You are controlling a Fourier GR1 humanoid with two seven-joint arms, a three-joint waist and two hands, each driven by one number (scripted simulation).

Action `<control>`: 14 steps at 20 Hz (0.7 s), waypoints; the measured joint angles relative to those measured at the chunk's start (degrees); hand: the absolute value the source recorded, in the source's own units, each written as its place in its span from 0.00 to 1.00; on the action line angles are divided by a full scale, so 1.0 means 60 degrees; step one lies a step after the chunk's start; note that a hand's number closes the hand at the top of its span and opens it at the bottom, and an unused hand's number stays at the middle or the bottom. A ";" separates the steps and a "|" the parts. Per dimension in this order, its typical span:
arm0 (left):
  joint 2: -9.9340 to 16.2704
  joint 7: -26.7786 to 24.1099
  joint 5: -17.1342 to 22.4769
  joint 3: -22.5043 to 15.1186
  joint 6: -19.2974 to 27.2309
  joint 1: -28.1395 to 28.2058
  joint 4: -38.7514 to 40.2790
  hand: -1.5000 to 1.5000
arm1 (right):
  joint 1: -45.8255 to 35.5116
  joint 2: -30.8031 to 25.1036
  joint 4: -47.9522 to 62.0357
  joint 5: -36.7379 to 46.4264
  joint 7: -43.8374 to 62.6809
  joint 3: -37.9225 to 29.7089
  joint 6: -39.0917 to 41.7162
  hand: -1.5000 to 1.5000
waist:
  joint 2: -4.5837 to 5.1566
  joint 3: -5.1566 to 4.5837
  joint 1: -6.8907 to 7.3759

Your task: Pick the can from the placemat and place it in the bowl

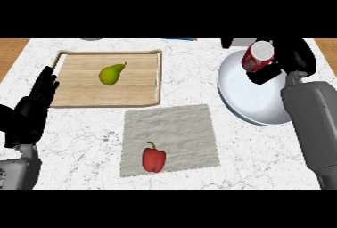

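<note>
Head view looks pretty much straight down on a white marbled table [197, 49]. The can [257, 56] is red with a pale silvery top, tilted so the top faces up toward the camera, and it's sitting in the right robot hand [284, 58], whose black fingers wrap round its side. It's up over the far edge of the big white bowl [253, 95] at the right side of the table; can't tell if it touches the rim. The placemat [174, 129] is a light grey cloth square in the middle, and the only thing on it is a red bell pepper [154, 159] near its near-left corner. To the left there's a wooden tray [79, 84] with a green pear [111, 74] lying in it. The left robot hand [36, 104] rests at the left edge beside the tray, fingers straight and holding nothing.
</note>
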 measured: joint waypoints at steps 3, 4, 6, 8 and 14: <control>-0.0152 -0.0048 -0.0081 -0.0079 0.0082 0.0073 -0.0079 0.50 | -0.0174 -0.0093 0.1263 -0.0183 -0.0426 -0.0296 0.0046 0.00 | 0.0003 0.0007 0.0021; -0.0119 -0.0161 -0.0048 -0.0021 0.0011 0.0066 0.0047 0.50 | -0.0351 -0.0181 0.1700 -0.0243 -0.0626 -0.0371 0.0156 0.00 | 0.0007 0.0007 0.0022; -0.0207 -0.0126 -0.0177 -0.0103 0.0094 0.0000 0.0087 0.50 | -0.0501 -0.0276 0.2369 -0.0396 -0.1239 -0.0476 0.0258 0.00 | 0.0002 0.0007 0.0005; -0.0211 -0.0118 -0.0161 -0.0065 0.0077 0.0037 0.0053 0.50 | -0.0534 -0.0240 0.2749 -0.0753 -0.1774 -0.0765 0.0213 0.00 | -0.0003 0.0010 -0.0003; -0.0256 -0.0195 -0.0173 -0.0059 0.0071 0.0254 -0.0040 0.50 | -0.0817 -0.0135 0.2993 -0.2953 -0.2877 -0.2749 0.0162 0.00 | -0.0030 0.0024 -0.0080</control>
